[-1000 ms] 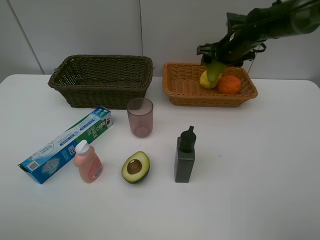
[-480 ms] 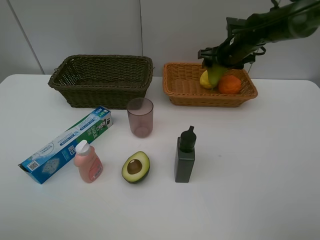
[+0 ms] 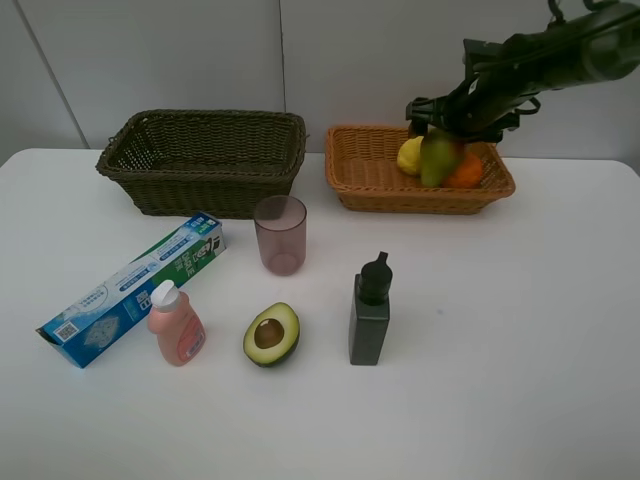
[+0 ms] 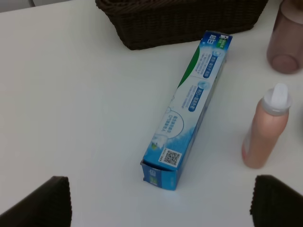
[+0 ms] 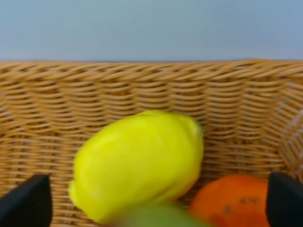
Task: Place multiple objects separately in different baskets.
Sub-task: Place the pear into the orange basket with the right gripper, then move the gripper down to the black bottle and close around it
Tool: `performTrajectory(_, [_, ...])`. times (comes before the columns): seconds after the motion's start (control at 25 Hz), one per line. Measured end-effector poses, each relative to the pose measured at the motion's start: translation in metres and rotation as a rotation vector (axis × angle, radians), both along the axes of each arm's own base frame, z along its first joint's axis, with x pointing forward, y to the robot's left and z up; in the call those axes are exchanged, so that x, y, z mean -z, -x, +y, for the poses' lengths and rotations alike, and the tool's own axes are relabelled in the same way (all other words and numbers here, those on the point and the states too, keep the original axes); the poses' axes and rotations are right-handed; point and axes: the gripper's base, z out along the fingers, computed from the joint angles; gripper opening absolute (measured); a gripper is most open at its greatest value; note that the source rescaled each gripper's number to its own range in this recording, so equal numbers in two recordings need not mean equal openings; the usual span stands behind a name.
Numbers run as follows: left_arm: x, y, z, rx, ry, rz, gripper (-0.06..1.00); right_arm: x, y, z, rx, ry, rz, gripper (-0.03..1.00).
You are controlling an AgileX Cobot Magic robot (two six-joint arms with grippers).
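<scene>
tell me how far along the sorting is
Done: lemon and orange sit in the tan basket. In hand: the pear looks to be in that basket too, below the open right gripper. Remaining: avocado, toothpaste box, pink pump bottle, dark bottle and cup, all on the table.

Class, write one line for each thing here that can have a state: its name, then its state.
dark basket, nothing visible inside
light basket, holding lemon, orange and pear
pear, tilted
cup, upright, empty
pink pump bottle, upright
dark square bottle, upright
toothpaste box, lying flat
avocado, halved, cut face up
left gripper, jaws open, empty
right gripper, jaws open
</scene>
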Motion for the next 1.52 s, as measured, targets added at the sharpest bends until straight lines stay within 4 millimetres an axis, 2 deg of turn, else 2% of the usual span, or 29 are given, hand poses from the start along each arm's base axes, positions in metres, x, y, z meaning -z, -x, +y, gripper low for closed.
performTrajectory(0.12, [0.000,0.000,0.000,0.000,0.000,0.000,1.00,0.000,0.000,0.000,0.001,0.000,0.000,0.98])
performTrajectory(0.76, [0.000,0.000,0.000,0.000,0.000,0.000,1.00,-0.002,0.001,0.000,0.007,-0.007,0.007,1.00])
performTrajectory(1.08, [0.000,0.000,0.000,0.000,0.000,0.000,1.00,-0.027,0.010,-0.003,0.014,-0.001,0.019,1.00])
performTrajectory(1.4, [0.000,0.000,0.000,0.000,0.000,0.000,1.00,-0.049,0.026,-0.006,0.032,0.010,0.107,1.00])
performTrajectory(1.52, [0.000,0.000,0.000,0.000,0.000,0.000,1.00,-0.060,0.034,-0.001,0.029,-0.005,0.123,1.00])
